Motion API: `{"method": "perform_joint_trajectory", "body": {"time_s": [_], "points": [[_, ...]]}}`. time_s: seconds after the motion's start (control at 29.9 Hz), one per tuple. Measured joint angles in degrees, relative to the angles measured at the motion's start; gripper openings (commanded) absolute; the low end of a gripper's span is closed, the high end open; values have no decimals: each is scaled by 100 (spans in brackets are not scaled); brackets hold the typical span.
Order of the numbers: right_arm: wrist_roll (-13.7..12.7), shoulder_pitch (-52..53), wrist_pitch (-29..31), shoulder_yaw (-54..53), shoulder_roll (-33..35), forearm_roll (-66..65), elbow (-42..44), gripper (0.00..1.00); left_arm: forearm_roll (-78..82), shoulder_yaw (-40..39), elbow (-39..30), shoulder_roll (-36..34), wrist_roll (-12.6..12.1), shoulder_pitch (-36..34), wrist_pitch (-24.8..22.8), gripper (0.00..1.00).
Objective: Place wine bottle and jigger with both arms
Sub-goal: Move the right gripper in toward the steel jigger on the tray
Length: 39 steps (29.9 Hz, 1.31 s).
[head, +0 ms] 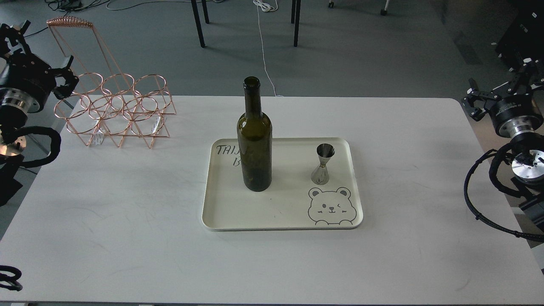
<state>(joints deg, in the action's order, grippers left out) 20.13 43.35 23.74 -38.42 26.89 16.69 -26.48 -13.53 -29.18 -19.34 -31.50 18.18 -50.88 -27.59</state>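
The wine bottle [254, 140], dark olive-green and without a label, stands upright on the left half of a cream tray [280, 224]. On the tray's right side the small steel jigger [323, 165] stands upright above a printed bear face. My left gripper [64, 78] hovers at the table's far left edge beside the wire rack, fingers apart and empty. At the far right edge my right gripper [471, 104] is open too, holding nothing. Both grippers are far from the tray.
A rose-gold wire bottle rack [114, 108] stands at the back left of the white table [127, 238]. Beyond the table are dark table legs [198, 25] and a white cable [263, 46] on the grey floor.
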Motion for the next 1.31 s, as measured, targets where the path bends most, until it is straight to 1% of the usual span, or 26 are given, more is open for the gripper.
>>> {"method": "perform_joint_trajectory", "body": {"time_s": [0.37, 0.54, 0.7, 0.9, 1.17, 1.24, 1.31], "points": [[-8, -33, -14, 104, 39, -69, -307, 99, 0, -8, 0, -3, -41, 1, 10, 98], [85, -53, -46, 466, 253, -392, -850, 99, -2, -14, -4, -2, -30, 0, 0, 98], [138, -62, -250, 544, 827, -952, -1686, 99, -8, -40, -10, -24, -30, 0, -40, 98], [145, -88, -848, 562, 1573, -2361, -2985, 99, -10, -70, -16, -40, -30, 0, -42, 98], [145, -617, -1824, 597, 2197, -5165, -4702, 99, -9, -80, -16, -41, -8, 0, -42, 98], [145, -717, -2092, 735, 2275, -5865, -5016, 99, -9, -80, -17, -41, -5, 0, -42, 98], [145, -745, -2331, 985, 2343, -6295, -5245, 99, -9, -79, -17, -41, 4, 0, -42, 98]]}}
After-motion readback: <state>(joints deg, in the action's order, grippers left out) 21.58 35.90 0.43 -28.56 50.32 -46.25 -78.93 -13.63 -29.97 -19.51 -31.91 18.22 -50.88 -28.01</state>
